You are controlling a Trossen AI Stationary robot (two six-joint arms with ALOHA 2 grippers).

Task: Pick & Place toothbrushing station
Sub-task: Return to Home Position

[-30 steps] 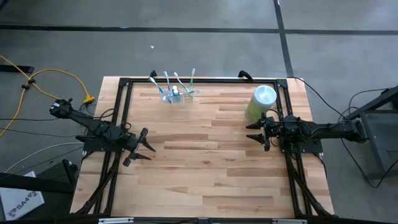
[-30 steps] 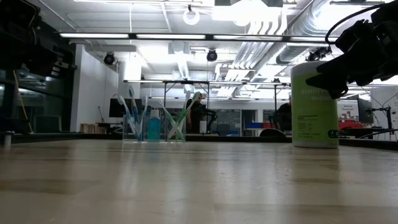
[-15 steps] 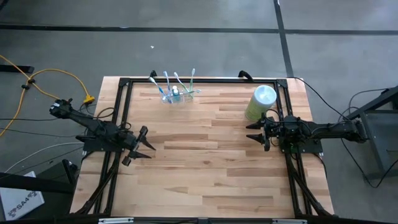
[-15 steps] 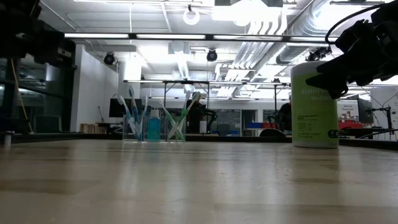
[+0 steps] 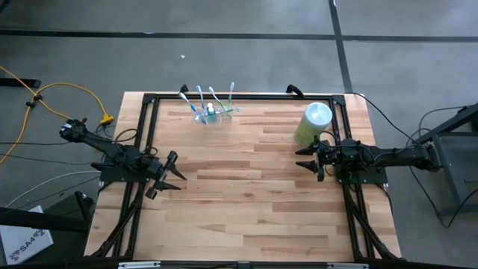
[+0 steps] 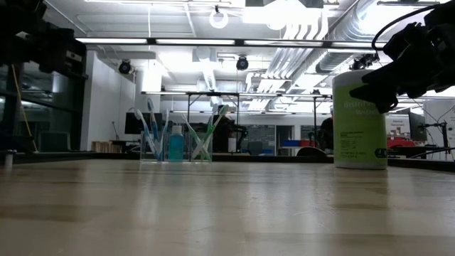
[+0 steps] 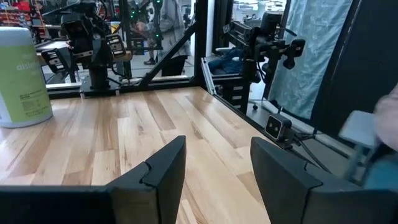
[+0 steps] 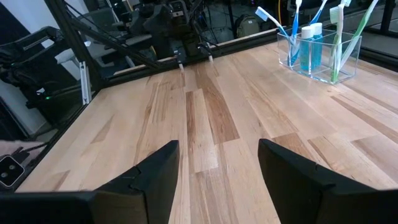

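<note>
One green canister [image 5: 314, 124] beside right pincer [image 5: 302, 158] — station [image 5: 213, 114] apart.

Soft, even light falls from overhead on the tabletop [image 5: 246, 187] in the high view, leaving only faint, short shadows under both arms; the grey floor [image 5: 224, 60] around it looks duller; in the low view the ceiling strip lights [image 6: 213, 41] burn out to white glare, and the right arm [image 6: 419, 50] stands against them as a near-black silhouette; the wood there carries a pale sheen; the green canister [image 6: 360, 119] is lit on its facing side; in the right wrist view highlights sit on the clear walls of the toothbrushing station [image 8: 317, 56], while the dark jaws in front show hardly any detail.
</note>
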